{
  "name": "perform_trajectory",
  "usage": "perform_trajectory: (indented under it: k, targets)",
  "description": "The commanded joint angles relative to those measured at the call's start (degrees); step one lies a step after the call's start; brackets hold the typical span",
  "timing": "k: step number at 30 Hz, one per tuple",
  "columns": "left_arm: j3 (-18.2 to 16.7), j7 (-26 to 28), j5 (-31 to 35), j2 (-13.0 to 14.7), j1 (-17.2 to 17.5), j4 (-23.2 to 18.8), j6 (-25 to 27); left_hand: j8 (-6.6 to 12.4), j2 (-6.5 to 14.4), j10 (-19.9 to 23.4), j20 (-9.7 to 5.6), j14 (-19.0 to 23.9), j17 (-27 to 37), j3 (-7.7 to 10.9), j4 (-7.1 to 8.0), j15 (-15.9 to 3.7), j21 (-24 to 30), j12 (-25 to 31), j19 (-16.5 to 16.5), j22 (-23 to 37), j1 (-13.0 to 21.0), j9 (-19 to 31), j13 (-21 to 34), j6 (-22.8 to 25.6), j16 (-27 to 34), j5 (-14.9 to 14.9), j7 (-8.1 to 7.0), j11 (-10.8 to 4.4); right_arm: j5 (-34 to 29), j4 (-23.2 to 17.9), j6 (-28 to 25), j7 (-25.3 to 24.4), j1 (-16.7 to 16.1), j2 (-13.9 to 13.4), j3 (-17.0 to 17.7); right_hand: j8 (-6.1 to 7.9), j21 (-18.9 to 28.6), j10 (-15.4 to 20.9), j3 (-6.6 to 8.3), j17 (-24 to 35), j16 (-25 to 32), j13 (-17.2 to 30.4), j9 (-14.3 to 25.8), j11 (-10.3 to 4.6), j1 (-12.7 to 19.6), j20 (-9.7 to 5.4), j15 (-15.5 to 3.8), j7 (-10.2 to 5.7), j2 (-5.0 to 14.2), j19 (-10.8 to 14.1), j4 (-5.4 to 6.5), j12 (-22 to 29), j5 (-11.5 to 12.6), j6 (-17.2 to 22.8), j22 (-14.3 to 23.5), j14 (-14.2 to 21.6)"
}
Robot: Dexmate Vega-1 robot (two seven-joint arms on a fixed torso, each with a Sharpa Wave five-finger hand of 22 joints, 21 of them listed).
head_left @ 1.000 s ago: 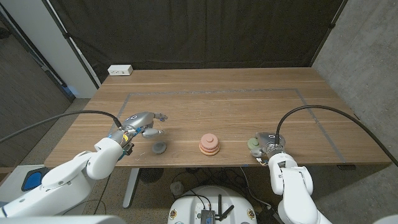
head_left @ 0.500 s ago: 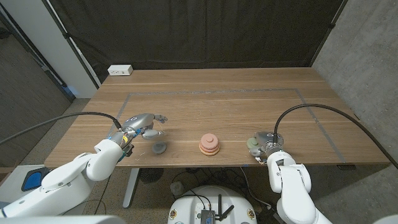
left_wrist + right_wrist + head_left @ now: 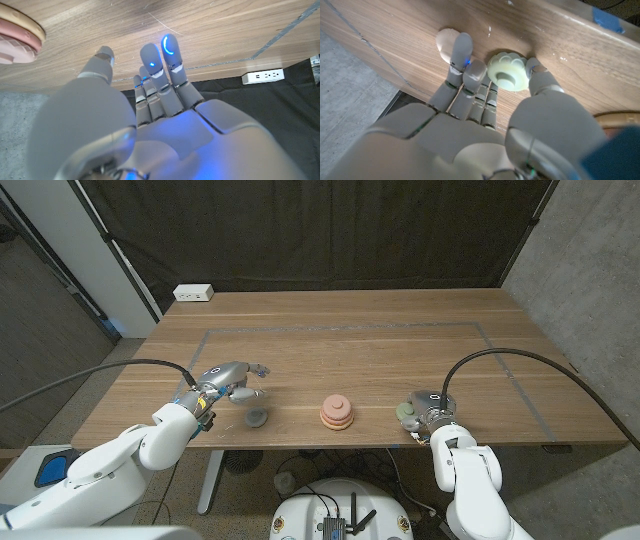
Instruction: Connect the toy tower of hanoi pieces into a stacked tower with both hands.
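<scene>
A pink stack of discs (image 3: 337, 412) stands near the table's front edge, in the middle; its rim (image 3: 15, 35) also shows in the left wrist view. A grey piece (image 3: 256, 417) lies on the wood to its left. My left hand (image 3: 228, 380) hovers just behind the grey piece, fingers (image 3: 167, 50) spread and holding nothing. My right hand (image 3: 428, 412) sits at the front edge, right of the stack. There it pinches a pale green scalloped piece (image 3: 507, 76) between thumb and fingers (image 3: 474, 70) on the table. A cream piece (image 3: 447, 42) lies just past the fingertips.
A white power strip (image 3: 194, 293) lies at the back left corner. A grey tape outline (image 3: 345, 328) marks a rectangle on the table. Black cables arc from both wrists. The front table edge runs close under both hands.
</scene>
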Motion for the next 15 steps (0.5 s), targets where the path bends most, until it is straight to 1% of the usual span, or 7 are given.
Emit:
perform_trajectory:
  k: [1, 8, 11, 15]
  targets:
    - [-0.1, 0.0, 0.2, 0.0, 0.0, -0.3, 0.4, -0.29, 0.4, 0.5, -7.60, 0.6, 0.2, 0.30, -0.03, -2.34, -0.1, -0.3, 0.6, 0.2, 0.1, 0.3, 0.3, 0.6, -0.1, 0.2, 0.03, -0.01, 1.8, -1.0, -0.4, -2.7, -0.2, -0.9, 0.2, 0.66, 0.5, 2.8, 0.64, 0.2, 1.1, 0.4, 0.2, -1.90, 2.4, -4.55, -0.91, -0.42, 2.32, 0.8, -0.05, 0.4, 0.8, 1.7, 0.2, 1.1]
    - [-0.3, 0.0, 0.2, -0.1, 0.1, -0.2, 0.3, -0.35, 0.4, 0.6, -7.60, 0.7, 0.2, 0.35, -0.04, -2.34, -0.1, -0.3, 0.6, 0.2, 0.1, 0.3, 0.3, 0.6, -0.1, 0.2, -0.02, -0.19, 1.8, -1.9, -0.6, -3.1, -0.5, -1.3, 0.2, 0.74, 0.6, 3.4, 0.95, 0.2, 1.7, 0.6, 0.2, -1.95, 2.7, -4.56, -0.90, -0.47, 2.46, 1.5, -0.07, 0.4, 1.2, 2.1, 0.3, 1.7]
    - [-0.3, 0.0, 0.2, -0.1, 0.1, -0.2, 0.2, -0.37, 0.4, 0.6, -7.61, 0.7, 0.2, 0.39, -0.05, -2.34, -0.1, -0.2, 0.6, 0.2, 0.1, 0.3, 0.4, 0.6, -0.1, 0.2, 0.00, -0.05, 1.6, -2.3, -0.9, -2.3, -0.5, -1.0, 0.2, 0.83, 0.6, 3.5, 1.08, 0.2, 1.9, 0.6, 0.1, -1.96, 2.8, -4.56, -0.89, -0.44, 2.53, 1.6, -0.06, 0.3, 1.3, 2.3, 0.4, 1.9]
    - [-0.4, 0.1, 0.1, -0.1, 0.1, -0.1, 0.0, -0.39, 0.3, 0.6, -7.60, 0.7, 0.2, 0.42, -0.06, -2.34, -0.1, -0.3, 0.6, 0.2, 0.1, 0.4, 0.4, 0.7, -0.1, 0.2, 0.01, -0.14, 2.3, -3.1, -0.7, -2.0, -0.8, -1.2, 0.6, 0.88, 0.6, 3.7, 1.37, 0.2, 2.3, 0.8, 0.1, -1.73, 3.1, -4.60, -0.89, -0.01, 2.81, 2.0, -0.07, 0.3, 1.6, 2.5, 0.4, 2.3]
